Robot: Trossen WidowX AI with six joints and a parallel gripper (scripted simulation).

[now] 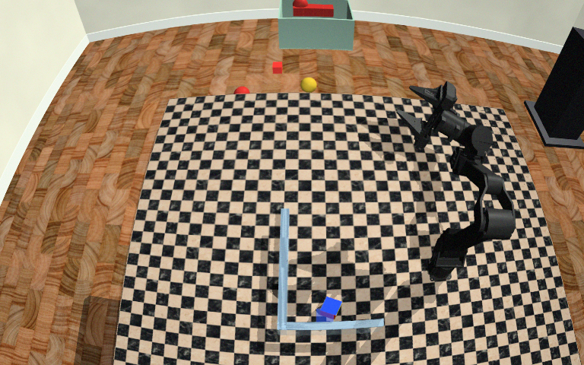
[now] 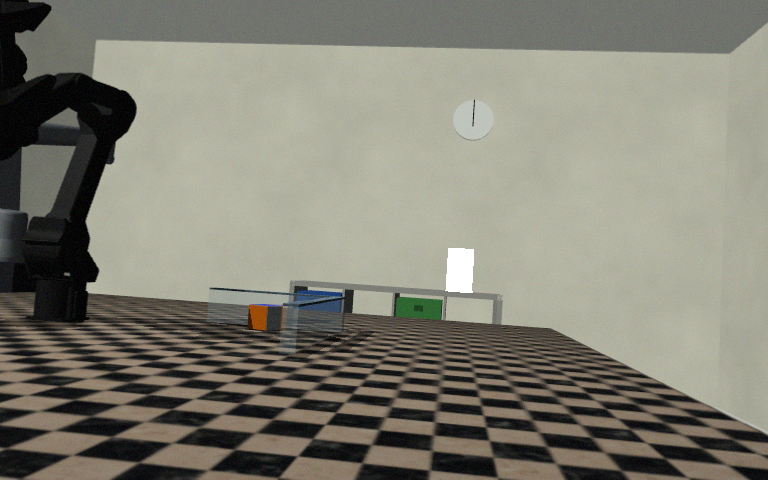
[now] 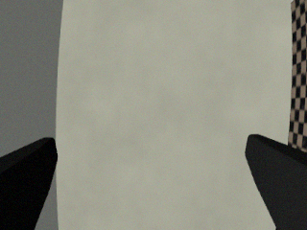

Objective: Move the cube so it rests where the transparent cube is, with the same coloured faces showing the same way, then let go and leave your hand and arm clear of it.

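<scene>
The cube (image 1: 331, 306) (image 2: 265, 316) rests on the checkered mat (image 1: 215, 172), inside the corner of a pale-blue see-through L-shaped wall (image 1: 284, 258) (image 2: 226, 305). It shows a blue top in the top view and orange and grey sides in the exterior view. The transparent cube (image 1: 320, 317) overlaps it at its lower left and is mostly hidden by it. My gripper (image 1: 405, 101) (image 3: 153, 147) is open and empty. It is raised high at the mat's far right, far from the cube. The wrist view shows only wall between the fingers.
The arm's base (image 1: 445, 262) (image 2: 56, 283) stands right of the L-shaped wall. Beyond the mat lie a red ball (image 1: 241, 90), a yellow ball (image 1: 308, 84), a small red block (image 1: 277, 67) and a teal box (image 1: 316, 34). A black stand (image 1: 560, 94) is at far right.
</scene>
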